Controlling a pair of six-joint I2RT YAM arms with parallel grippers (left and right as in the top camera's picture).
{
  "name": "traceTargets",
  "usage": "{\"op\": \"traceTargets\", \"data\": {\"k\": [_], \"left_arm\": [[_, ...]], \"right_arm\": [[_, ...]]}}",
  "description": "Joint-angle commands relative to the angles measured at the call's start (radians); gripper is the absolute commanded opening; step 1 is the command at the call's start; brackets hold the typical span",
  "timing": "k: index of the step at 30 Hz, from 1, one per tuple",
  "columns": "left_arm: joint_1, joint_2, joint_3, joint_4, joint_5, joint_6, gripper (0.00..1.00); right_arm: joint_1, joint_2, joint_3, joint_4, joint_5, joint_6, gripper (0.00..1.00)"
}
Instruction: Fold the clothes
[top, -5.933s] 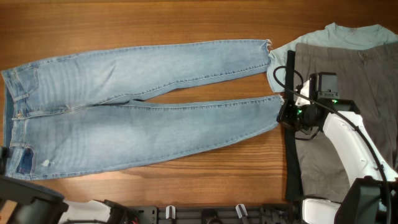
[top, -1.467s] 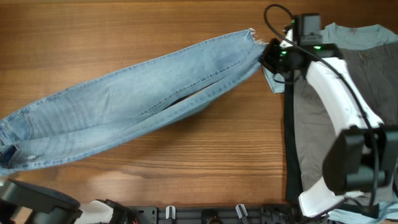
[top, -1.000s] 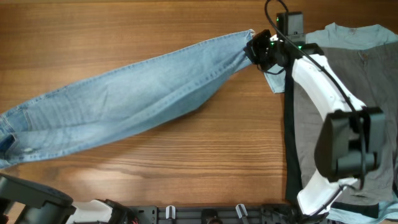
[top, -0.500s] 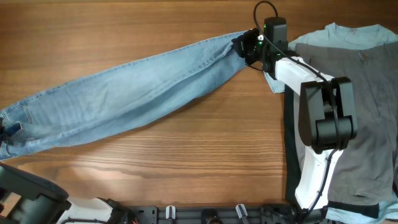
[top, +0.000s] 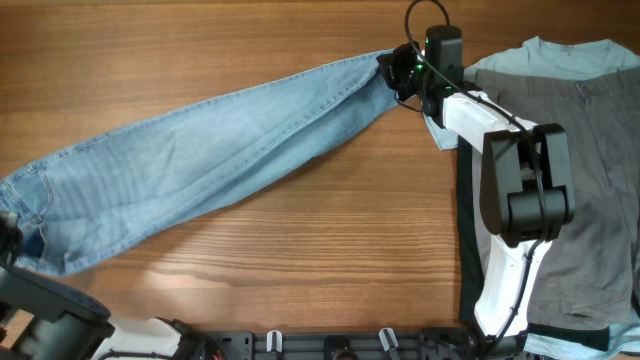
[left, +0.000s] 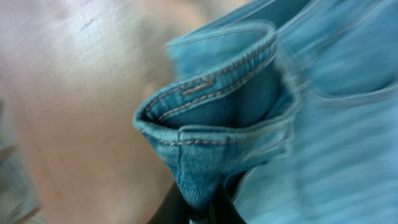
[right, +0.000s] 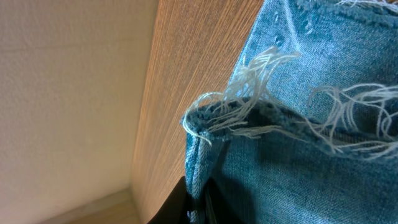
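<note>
The clothes in hand are light-blue jeans (top: 200, 160), doubled lengthwise and stretched slantwise across the wooden table (top: 300, 260), waist at the lower left, frayed hems at the upper right. My right gripper (top: 393, 70) is shut on the hem end; in the right wrist view its dark fingers (right: 186, 205) pinch the frayed denim edge (right: 249, 112). My left gripper (left: 200, 211) is shut on the folded waistband (left: 211, 118) at the table's left edge, where the overhead view shows it only barely.
Grey trousers (top: 580, 180) lie on a pale-blue T-shirt (top: 545, 55) at the right, beside a dark strip (top: 466, 220). My white right arm (top: 500, 120) reaches over them. Arm mounts (top: 300, 345) line the front edge.
The jeans went from spread flat to doubled leg over leg. The right gripper carried the hems to the back of the table. In the last half second the waist end shifted slightly.
</note>
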Motion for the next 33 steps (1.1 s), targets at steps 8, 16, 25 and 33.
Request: {"op": "traceTargets", "data": {"k": [8,16,25,33], "left_arm": [[0.113,-0.006,0.006,-0.090,-0.162,-0.122,0.04],[0.170,0.016,0.005,0.248,0.176,-0.133,0.04],[0.056,0.163,0.005,0.414,0.177,-0.122,0.17],[0.028,0.174,0.005,0.529,0.258,-0.122,0.74]], "right_arm": [[-0.003,-0.003,0.010,0.005,-0.017,-0.023,0.09],[-0.004,-0.003,0.010,0.006,-0.029,0.002,0.09],[-0.004,-0.003,0.010,0.060,-0.063,-0.053,0.04],[-0.002,-0.003,0.010,0.062,-0.047,-0.024,0.09]]}}
